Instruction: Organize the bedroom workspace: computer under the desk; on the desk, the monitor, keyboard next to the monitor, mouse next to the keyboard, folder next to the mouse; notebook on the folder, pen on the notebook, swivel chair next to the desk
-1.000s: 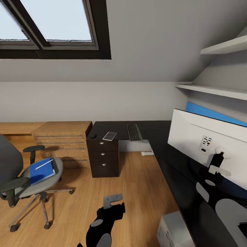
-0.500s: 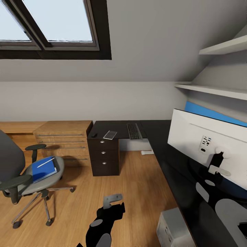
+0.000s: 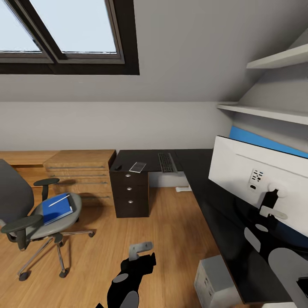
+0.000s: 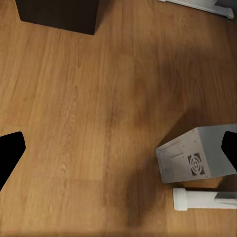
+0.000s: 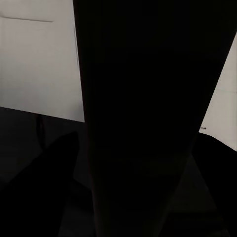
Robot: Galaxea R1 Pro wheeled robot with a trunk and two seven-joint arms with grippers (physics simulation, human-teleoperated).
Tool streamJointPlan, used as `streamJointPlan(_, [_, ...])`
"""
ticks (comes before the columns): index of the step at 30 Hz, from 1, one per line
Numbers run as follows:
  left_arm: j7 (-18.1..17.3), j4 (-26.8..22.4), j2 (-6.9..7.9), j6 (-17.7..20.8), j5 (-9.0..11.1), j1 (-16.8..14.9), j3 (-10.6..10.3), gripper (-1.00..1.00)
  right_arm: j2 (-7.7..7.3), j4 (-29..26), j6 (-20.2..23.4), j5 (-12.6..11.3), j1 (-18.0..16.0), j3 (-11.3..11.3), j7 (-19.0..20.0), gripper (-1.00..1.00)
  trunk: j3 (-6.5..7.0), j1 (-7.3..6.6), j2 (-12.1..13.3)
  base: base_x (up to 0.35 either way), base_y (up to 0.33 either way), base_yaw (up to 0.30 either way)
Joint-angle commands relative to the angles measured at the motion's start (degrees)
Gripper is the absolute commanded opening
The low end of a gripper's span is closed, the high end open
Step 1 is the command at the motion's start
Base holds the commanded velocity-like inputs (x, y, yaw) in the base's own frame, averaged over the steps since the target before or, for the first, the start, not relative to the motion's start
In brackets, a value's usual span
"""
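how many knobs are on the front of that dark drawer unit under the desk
3. The knobs sit in a column on the drawer unit front: top, middle, bottom. None seems hidden.

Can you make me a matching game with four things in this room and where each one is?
Things:
1. monitor
2. keyboard
3. folder
4. computer

Places:
A. on the seat of the chair
B. on the floor under the desk
C. standing on the near part of the desk, its white back showing
D. lying flat on the far part of the desk, by the wall

Pairs: 1-C, 2-D, 3-A, 4-B
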Motion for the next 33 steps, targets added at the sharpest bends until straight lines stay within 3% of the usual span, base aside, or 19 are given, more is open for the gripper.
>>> streamJointPlan(1, [0.4,-0.1,0.01,0.1,0.4,-0.1,-0.1,1.00,-0.05,0.2,-0.4,-1.6,0.0,0.4,-0.2,-1.00,-0.08,0.01,0.0,-0.001,0.000,0.000])
streamJointPlan(9, [0.4,0.0,0.01,0.1,0.4,-0.1,-0.1,1.00,-0.05,0.2,-0.4,-1.6,0.0,0.4,-0.2,-1.00,-0.08,0.01,0.0,-0.193,0.000,0.000])
streamJointPlan(19, [0.5,-0.1,0.01,0.1,0.4,0.0,-0.1,1.00,-0.05,0.2,-0.4,-1.6,0.0,0.4,-0.2,-1.00,-0.08,0.01,0.0,-0.017,0.000,0.000])
streamJointPlan(20, [0.5,0.0,0.01,0.1,0.4,0.0,-0.1,1.00,-0.05,0.2,-0.4,-1.6,0.0,0.4,-0.2,1.00,-0.08,0.01,0.0,0.000,0.000,0.000])
streamJointPlan(33, [0.4,0.0,0.02,0.1,0.4,-0.1,-0.1,1.00,-0.07,0.2,-0.4,-1.6,0.0,0.4,-0.2,1.00,-0.08,0.01,0.0,0.000,0.000,0.000])
